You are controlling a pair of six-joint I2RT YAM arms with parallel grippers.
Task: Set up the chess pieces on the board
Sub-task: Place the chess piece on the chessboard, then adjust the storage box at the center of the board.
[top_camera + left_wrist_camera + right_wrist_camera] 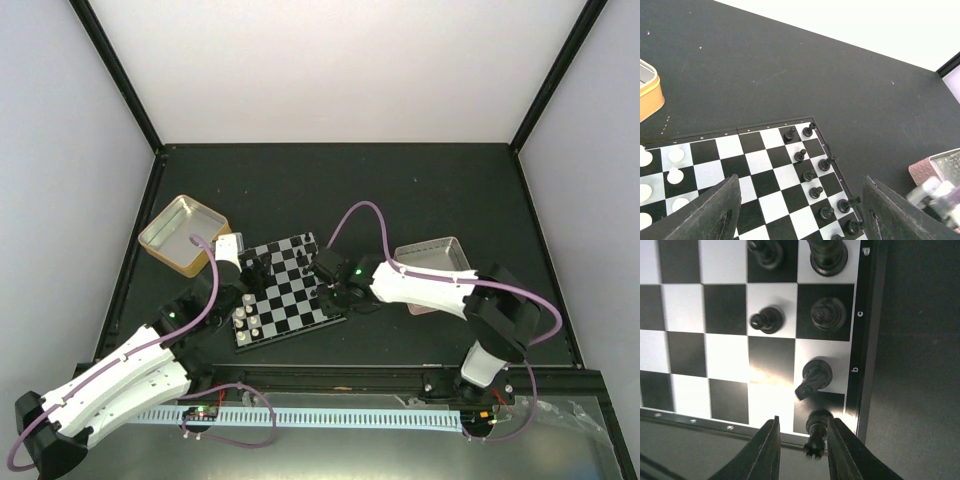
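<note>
At the near right corner of the board, the right end effector straddled a black piece that stood on the corner square. Its fingers were apart. There was a clear gap on one side of the piece, while the other finger was so close to it that I could not tell whether they touched.

This looked like the release of a placed piece. To do it well, the fingers would need to widen evenly and the arm would need to rise straight up. Any sideways drift could tip this piece off the rim or knock the black neighbour on the next square.

The other black pieces partly filled two rows along that side, and the white pieces stood opposite. The left end effector hovered at the left edge of the board with its fingers wide apart and nothing between them. It would do best to keep clear.
</note>
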